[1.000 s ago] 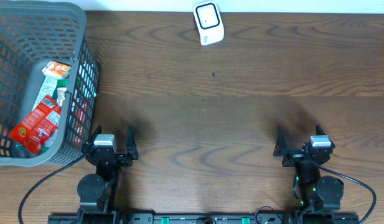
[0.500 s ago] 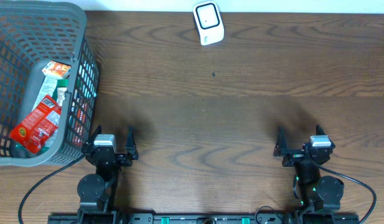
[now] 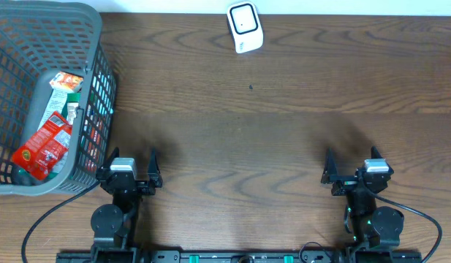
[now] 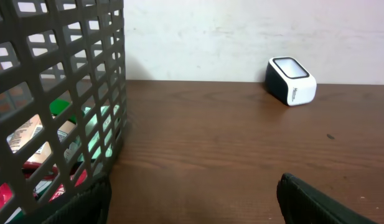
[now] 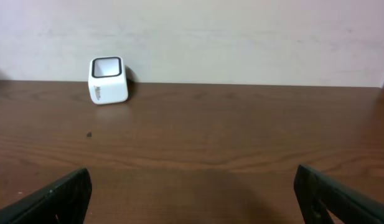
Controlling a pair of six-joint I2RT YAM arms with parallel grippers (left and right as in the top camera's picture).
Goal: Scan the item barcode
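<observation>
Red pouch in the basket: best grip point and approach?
Come straight down into the basket with the left gripper; mesh walls block the sides. Pinch the red pouch across its narrow width near mid-length: it lies long and diagonal, likely uppermost.

A dark brown wood-grain table runs back to a plain off-white wall, faintly smudged, under soft, even light with little shadow.

The dark brown wooden tabletop carries two things. A grey plastic basket stands at its far left corner. A small white scanner stands at the far edge, near the middle, well apart from the basket.
</observation>
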